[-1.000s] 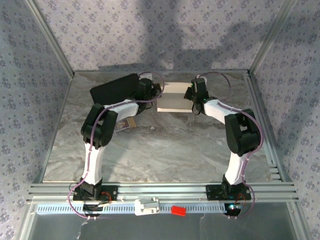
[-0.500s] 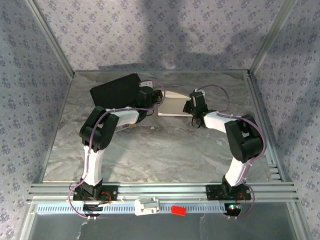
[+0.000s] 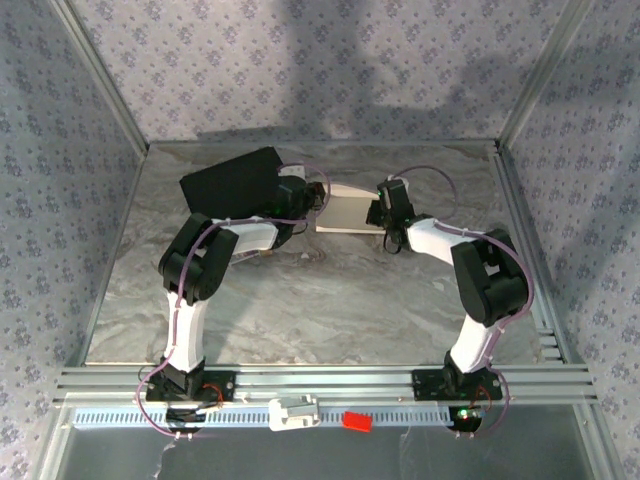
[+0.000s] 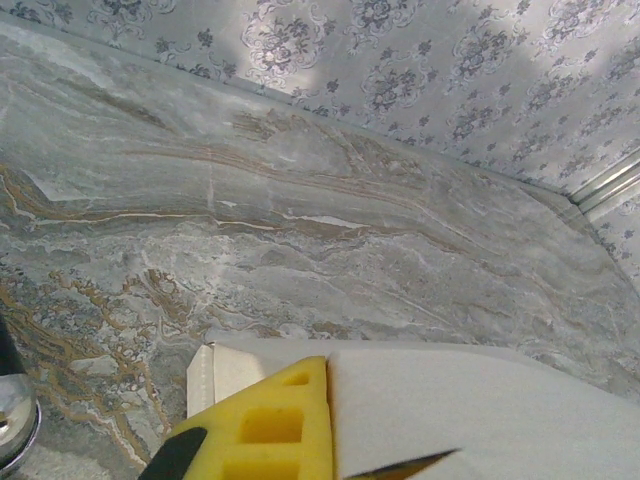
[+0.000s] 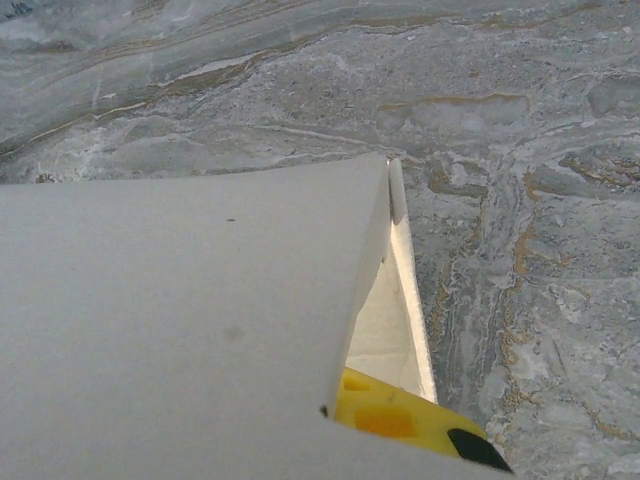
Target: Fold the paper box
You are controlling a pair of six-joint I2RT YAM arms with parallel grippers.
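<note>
Past the bare middle of the marble table point(image 3: 330, 300), the paper box point(image 3: 348, 212) sits between both grippers. The left gripper point(image 3: 320, 200) and the right gripper point(image 3: 381, 212) each clamp a cardboard panel, jaws closed. A black case point(image 3: 228, 180) lies farther left.

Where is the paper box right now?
Top view: the paper box is far centre, between the left hand and right hand, just right of the black case.
</note>
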